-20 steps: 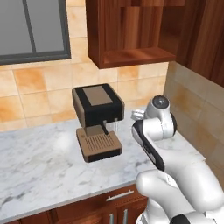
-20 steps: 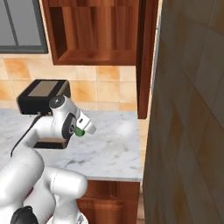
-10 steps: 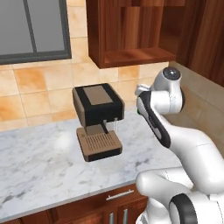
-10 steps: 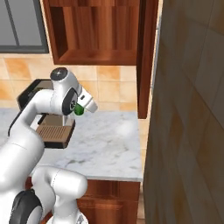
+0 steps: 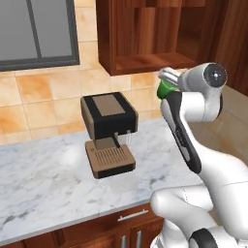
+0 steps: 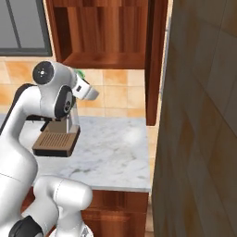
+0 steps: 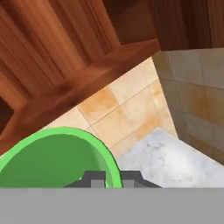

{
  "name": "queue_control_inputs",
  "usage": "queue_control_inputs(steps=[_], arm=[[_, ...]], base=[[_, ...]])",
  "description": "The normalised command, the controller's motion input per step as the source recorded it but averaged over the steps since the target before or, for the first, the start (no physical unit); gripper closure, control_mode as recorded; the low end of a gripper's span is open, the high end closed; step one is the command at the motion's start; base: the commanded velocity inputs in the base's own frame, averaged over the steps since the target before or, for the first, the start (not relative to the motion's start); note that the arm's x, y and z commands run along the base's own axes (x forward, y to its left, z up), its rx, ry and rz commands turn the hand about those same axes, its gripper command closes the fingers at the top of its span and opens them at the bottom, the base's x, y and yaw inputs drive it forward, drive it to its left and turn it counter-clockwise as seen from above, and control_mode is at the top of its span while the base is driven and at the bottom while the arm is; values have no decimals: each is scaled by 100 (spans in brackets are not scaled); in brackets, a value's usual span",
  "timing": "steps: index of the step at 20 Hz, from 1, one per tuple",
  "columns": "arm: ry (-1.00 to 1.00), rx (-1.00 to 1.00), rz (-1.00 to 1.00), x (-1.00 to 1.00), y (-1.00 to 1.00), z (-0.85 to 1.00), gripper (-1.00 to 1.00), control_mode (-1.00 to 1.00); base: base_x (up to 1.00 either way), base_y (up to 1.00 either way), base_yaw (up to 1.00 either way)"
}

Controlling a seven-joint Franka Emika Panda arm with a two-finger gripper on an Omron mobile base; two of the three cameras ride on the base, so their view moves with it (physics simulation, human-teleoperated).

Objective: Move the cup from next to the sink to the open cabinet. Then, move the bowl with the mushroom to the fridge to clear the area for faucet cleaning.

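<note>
The jaws are clenched on the rim of the cup (image 7: pixel 52 157), which appears green here. It is held by the gripper (image 7: pixel 107 177) just below the open cabinet (image 5: pixel 145 60), above the marble counter (image 5: pixel 48 184) and right of the coffee machine (image 5: pixel 109 126). The cup should be lifted above the shelf edge, kept upright, and carried inward before release. Nothing is seen inside the cup, and no contents can be made out on the cabinet shelf.

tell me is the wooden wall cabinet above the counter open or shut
Open: the wall cabinet has no door across its front, so its bare wooden shelf and back panel are exposed.
</note>
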Motion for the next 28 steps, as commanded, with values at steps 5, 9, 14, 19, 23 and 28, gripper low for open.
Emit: queue_control_inputs(steps=[5, 9, 14, 19, 23, 28], arm=[[-27, 11, 0, -6, 0, 100, 100, -100], [-15, 6, 0, 0, -1, 100, 100, -100], [1, 1, 1, 1, 1, 32, 100, -100], [16, 0, 0, 41, 0, -1, 100, -100], [15, 0, 0, 64, 0, -1, 100, -100], [0, 0, 0, 59, 0, -2, 100, -100]], base=[[0, 0, 0], [0, 0, 0], [0, 0, 0], [0, 0, 0], [0, 0, 0], [0, 0, 0]])
